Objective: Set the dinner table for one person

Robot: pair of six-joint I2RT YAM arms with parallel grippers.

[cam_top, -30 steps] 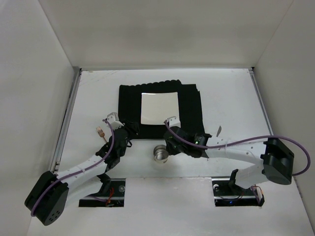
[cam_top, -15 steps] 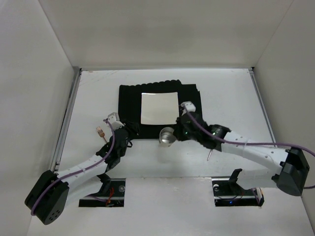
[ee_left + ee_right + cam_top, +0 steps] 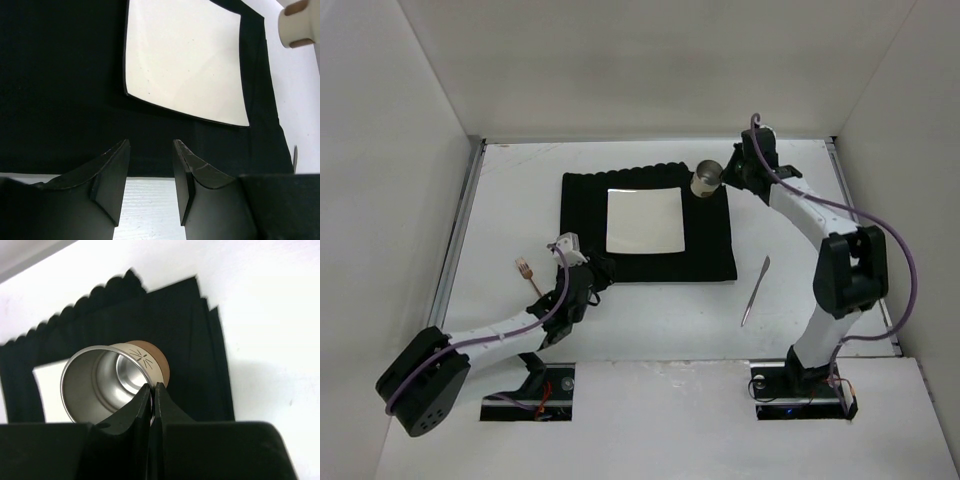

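Gripping steel cup (image 3: 107,382) by the rim in right jaws at far right corner of black mat (image 3: 582,215); holding left jaws parted and empty at its near edge.

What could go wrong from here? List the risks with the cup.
1. The right gripper pinches the cup only by its thin rim wall, and the cup seems tilted, so it may slip or swing out.
2. It hangs over the far right corner of the mat, where the cloth lies in folds. Set down there, it might tip.
3. The plate has a corner close by, so lowering too far left could knock it.
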